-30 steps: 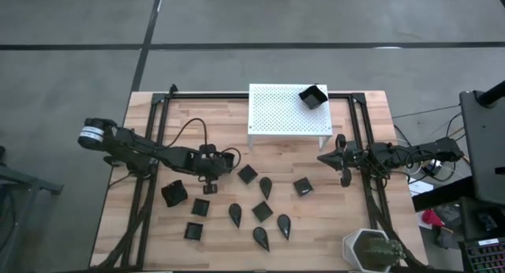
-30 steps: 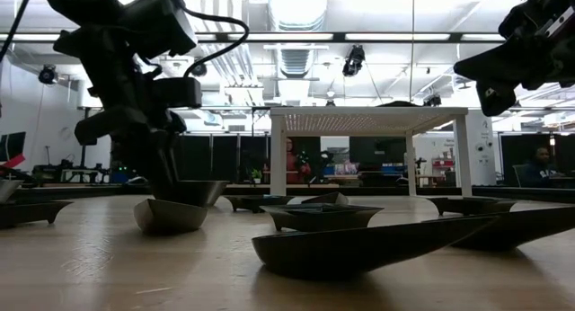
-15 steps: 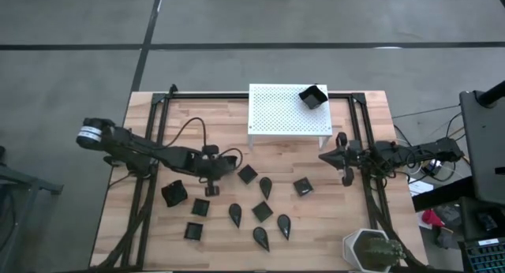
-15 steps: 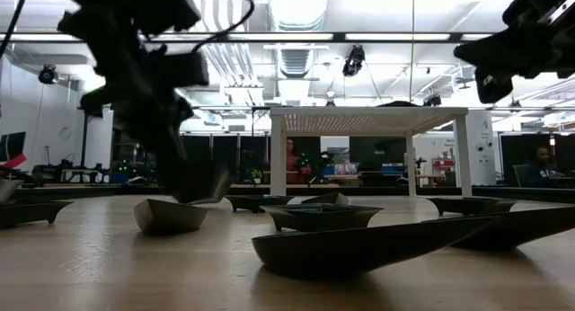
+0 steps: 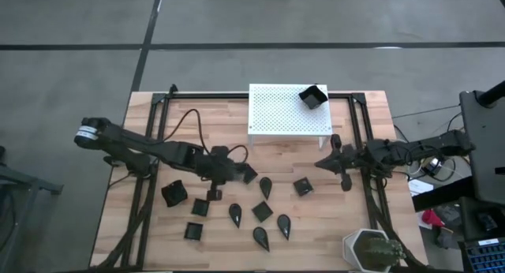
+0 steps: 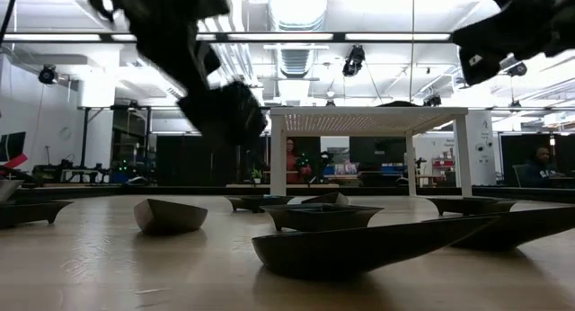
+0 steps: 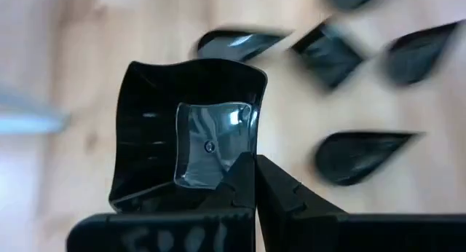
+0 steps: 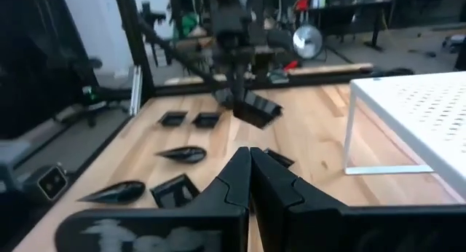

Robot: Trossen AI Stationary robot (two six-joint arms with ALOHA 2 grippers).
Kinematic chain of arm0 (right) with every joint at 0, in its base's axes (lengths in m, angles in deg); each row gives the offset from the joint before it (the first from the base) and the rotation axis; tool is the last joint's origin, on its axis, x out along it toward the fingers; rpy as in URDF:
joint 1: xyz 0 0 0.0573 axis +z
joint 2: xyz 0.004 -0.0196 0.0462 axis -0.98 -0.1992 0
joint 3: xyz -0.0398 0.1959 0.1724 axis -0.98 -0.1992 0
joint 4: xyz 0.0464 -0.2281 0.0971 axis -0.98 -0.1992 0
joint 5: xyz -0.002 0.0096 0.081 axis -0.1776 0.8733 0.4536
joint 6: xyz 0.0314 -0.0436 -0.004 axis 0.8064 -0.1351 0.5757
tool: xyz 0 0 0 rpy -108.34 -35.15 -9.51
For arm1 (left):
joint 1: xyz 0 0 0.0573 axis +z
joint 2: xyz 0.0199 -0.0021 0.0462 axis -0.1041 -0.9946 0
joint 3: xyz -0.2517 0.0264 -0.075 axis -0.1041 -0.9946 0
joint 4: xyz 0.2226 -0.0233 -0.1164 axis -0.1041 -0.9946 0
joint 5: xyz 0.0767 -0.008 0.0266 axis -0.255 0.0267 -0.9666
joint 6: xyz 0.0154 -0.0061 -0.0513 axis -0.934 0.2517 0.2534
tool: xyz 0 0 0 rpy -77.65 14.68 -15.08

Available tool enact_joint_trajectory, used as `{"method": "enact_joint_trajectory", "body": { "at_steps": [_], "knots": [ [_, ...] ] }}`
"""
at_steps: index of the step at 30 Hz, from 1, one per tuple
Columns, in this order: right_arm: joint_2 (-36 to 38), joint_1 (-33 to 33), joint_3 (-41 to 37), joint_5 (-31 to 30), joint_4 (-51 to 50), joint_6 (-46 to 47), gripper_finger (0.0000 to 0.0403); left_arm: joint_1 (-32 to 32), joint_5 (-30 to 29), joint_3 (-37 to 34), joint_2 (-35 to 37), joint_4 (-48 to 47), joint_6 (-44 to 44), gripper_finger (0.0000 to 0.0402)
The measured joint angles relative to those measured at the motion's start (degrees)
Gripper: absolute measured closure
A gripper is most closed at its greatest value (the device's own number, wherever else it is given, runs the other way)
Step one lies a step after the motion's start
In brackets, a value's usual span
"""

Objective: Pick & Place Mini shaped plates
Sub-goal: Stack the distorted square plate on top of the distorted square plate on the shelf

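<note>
My left gripper (image 5: 234, 173) is shut on a square black dish (image 7: 193, 139), which shows lifted and tilted in the low view (image 6: 232, 111). Several other black dishes, square and teardrop-shaped (image 5: 266, 188), lie flat on the wooden table near and right of it. Another square dish (image 5: 313, 95) sits on the white perforated stand (image 5: 284, 119). My right gripper (image 5: 319, 162) hangs shut above the table, right of the stand's near leg and right of the square dish (image 5: 302, 186); it holds nothing. My left gripper pinches the square dish by its rim (image 7: 244, 159), at the side nearest the wrist, between the two fingers. The dish is lifted clear of the table and stands tilted, its hollow facing the wrist camera.
A white pot with a green plant (image 5: 369, 249) stands at the table's near right corner. Black frame rails (image 5: 154, 139) run along the left and right sides. Bare wood lies between the stand and the dishes (image 5: 213, 127).
My left gripper has risen from table height with the square dish and moved right, toward the stand; the dish went from just above the table to well clear of it and tipped. My right gripper has risen a little.
</note>
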Motion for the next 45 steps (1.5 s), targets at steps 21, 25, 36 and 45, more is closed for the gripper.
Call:
{"method": "enact_joint_trajectory", "body": {
  "at_steps": [21,25,36,45],
  "knots": [
    [-46.08,0.20,32.43,10.39,-5.95,-20.47,0.0311,0.32,15.05,7.60,0.00,0.27,-1.02,0.0401],
    [-49.97,0.24,37.12,10.52,-6.88,-23.78,0.0298,0.32,17.05,7.58,0.00,0.23,-0.96,0.0401],
    [-61.26,0.24,47.00,10.72,-9.14,-29.75,0.0307,0.34,15.65,7.56,0.00,1.88,-2.33,0.0401],
    [-66.05,0.22,53.63,12.23,-12.59,-32.56,0.0304,0.36,15.61,7.51,0.00,1.58,-3.27,0.0401]
  ]
}}
